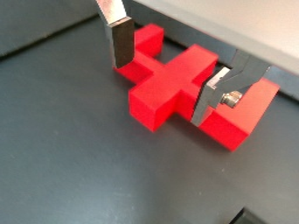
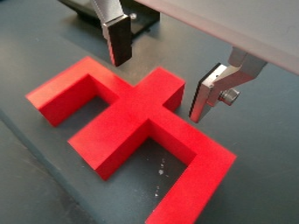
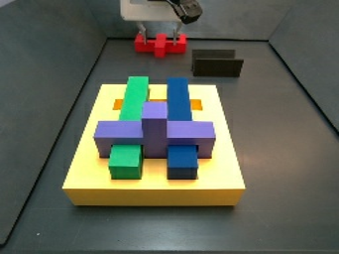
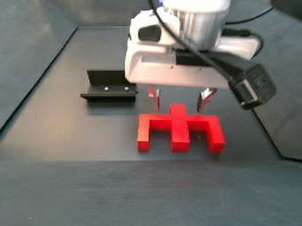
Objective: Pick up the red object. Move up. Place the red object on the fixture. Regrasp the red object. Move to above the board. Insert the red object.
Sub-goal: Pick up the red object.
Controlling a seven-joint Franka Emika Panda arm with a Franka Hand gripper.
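Gripper above red object, jaws apart.
Piece lay flat on floor, unheld; fixture nearby.

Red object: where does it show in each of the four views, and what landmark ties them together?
Wrist view: red object fills the centre, on the dark floor.
Wrist view: red object spans most of the frame.
Side view: red object small, at the far end beyond the board.
Side view: red object at centre, right of the fixture.
Shared landmark: the gripper, jaws open, straddling its centre stub.
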